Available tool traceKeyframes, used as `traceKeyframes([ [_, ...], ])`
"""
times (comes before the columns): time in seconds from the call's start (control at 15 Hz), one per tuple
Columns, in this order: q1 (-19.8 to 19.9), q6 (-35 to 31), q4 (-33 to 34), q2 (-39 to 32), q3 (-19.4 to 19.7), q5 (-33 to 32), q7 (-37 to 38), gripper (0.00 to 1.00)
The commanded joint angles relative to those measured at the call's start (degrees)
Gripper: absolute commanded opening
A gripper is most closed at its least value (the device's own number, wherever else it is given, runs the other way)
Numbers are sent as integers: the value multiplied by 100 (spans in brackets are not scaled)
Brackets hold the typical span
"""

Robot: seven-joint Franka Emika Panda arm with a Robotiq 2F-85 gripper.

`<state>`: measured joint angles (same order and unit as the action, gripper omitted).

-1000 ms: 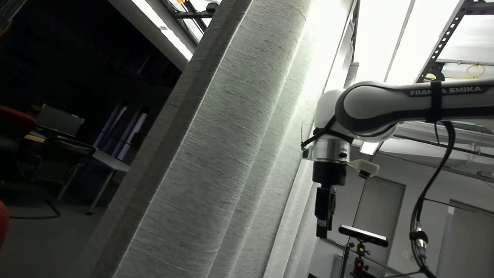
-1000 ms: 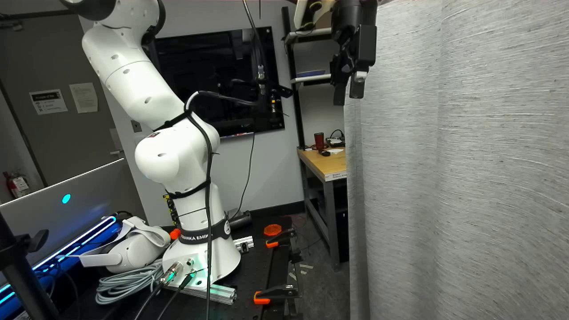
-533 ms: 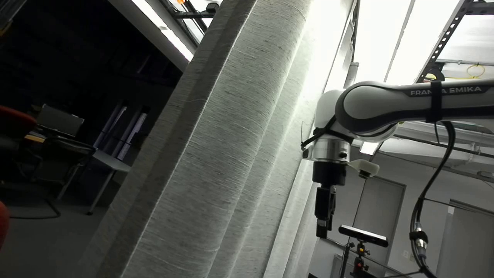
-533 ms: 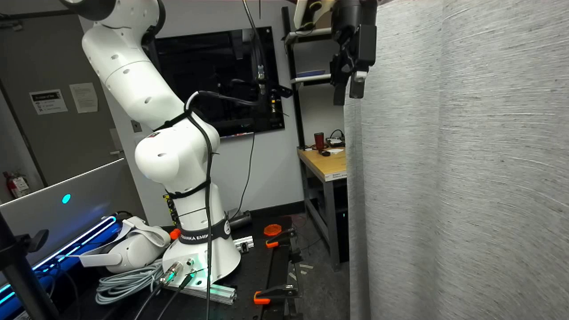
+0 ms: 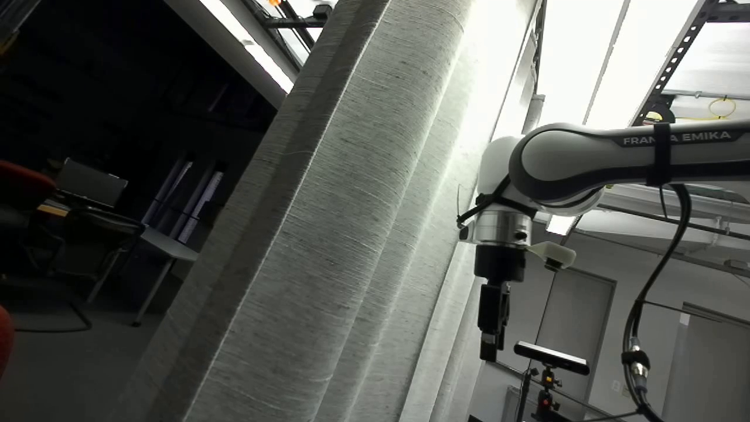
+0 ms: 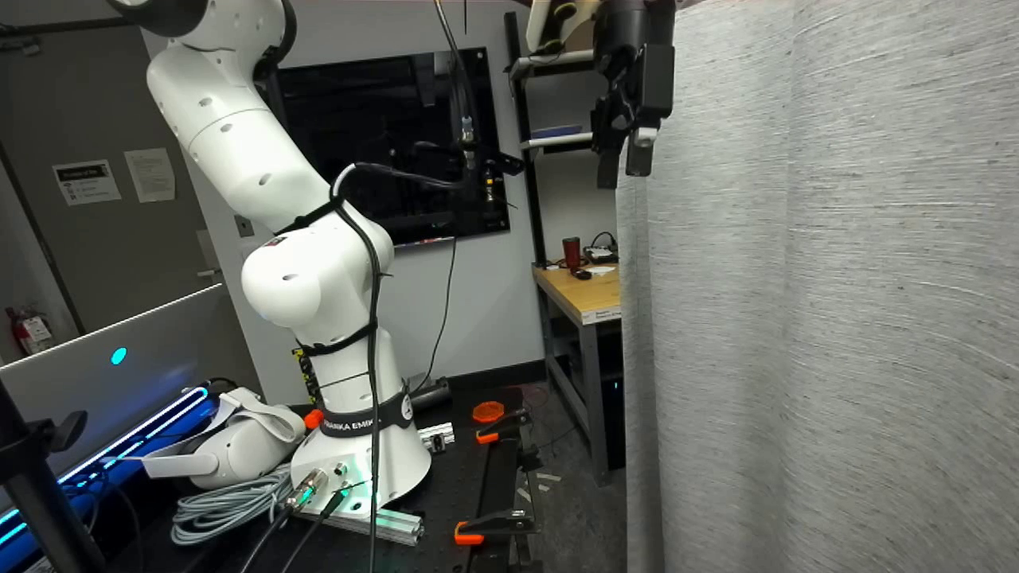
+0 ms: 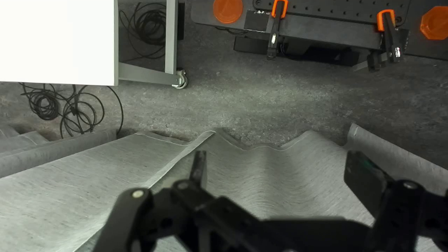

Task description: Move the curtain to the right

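Wrist view: hand (image 7: 276, 164) spread wide beside curtain (image 7: 273, 185)

Curtain's long crease (image 5: 291, 205), in an exterior view, sits slightly further right than a second ago; arm (image 5: 586, 161) pose unchanged. Curtain drops in tall folds, hiding one end of the wooden tabletop (image 6: 585, 293). Clamps (image 7: 391, 36) sit along the black tabletop (image 7: 325, 29); coiled cables (image 7: 45, 108) lie on the floor (image 7: 245, 101). Hand points down, released, jaws far apart; contact with curtain cannot be told.

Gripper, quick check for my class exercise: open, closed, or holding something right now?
Gripper: open, its fingers spread wide apart in the wrist view, not clamped on the curtain.
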<state>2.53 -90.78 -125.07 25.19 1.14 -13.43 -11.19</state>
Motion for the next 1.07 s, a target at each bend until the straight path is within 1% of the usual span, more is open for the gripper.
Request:
traceKeyframes([
  [0.0,-88,24,17,-5,69,-24,27,100],
  [1.0,-109,-10,87,-77,63,2,17,100],
])
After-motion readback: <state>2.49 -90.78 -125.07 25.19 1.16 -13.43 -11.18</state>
